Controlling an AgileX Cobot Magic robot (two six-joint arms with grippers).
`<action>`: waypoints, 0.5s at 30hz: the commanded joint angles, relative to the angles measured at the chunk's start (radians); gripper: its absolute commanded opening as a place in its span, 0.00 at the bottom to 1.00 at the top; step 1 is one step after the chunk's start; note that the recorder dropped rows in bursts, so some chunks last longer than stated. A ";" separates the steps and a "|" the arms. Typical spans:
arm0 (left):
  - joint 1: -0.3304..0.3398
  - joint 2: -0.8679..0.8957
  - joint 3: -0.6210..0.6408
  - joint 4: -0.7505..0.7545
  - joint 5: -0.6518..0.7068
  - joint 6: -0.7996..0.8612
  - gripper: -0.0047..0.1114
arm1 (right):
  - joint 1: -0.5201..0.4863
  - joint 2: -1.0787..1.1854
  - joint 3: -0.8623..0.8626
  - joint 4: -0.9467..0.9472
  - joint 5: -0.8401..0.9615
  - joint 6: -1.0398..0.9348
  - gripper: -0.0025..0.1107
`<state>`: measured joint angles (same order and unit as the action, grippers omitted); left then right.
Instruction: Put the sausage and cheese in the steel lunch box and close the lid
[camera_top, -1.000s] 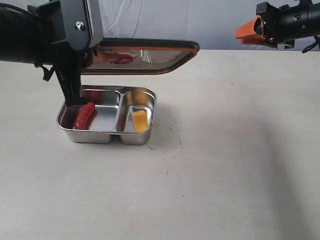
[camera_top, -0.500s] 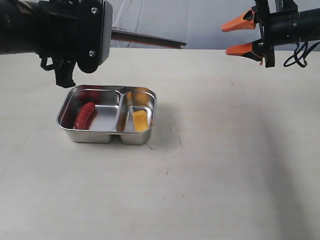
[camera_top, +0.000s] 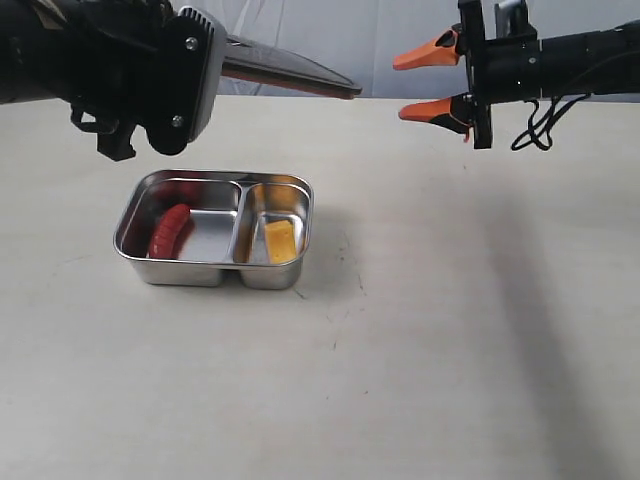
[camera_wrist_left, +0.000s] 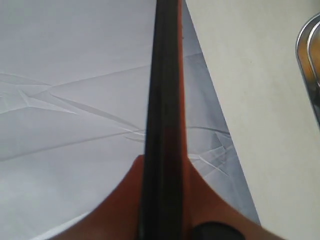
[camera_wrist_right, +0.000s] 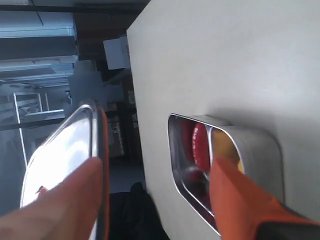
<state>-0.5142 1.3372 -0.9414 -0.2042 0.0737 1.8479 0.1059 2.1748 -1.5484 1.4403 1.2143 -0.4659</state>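
Left gripper (camera_wrist_left: 162, 200) clamps the tilted lid (camera_top: 290, 72); right gripper (camera_top: 400, 88) gapes empty. We should level the lid square over the steel lunch box (camera_top: 305, 215) before lowering.

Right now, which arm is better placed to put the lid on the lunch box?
Left. The left gripper clamps the lid, raised and tilted near the steel lunch box, where the sausage and cheese lie. The right gripper hangs open and empty, off to the side.

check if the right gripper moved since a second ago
Yes. In the exterior view the right gripper has shifted left, toward the lunch box, which sits where it was, and its jaws now stand open.
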 joint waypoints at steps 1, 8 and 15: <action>-0.007 0.000 -0.003 0.022 -0.031 -0.006 0.04 | 0.031 -0.002 -0.006 0.101 0.007 -0.004 0.55; -0.007 0.000 -0.003 0.023 -0.080 -0.006 0.04 | 0.066 -0.002 -0.006 0.163 0.007 -0.014 0.55; -0.007 0.000 -0.003 0.023 -0.080 -0.006 0.04 | 0.108 -0.002 -0.006 0.210 0.007 -0.014 0.55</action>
<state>-0.5142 1.3372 -0.9414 -0.1789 0.0167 1.8500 0.1960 2.1747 -1.5484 1.6111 1.2125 -0.4681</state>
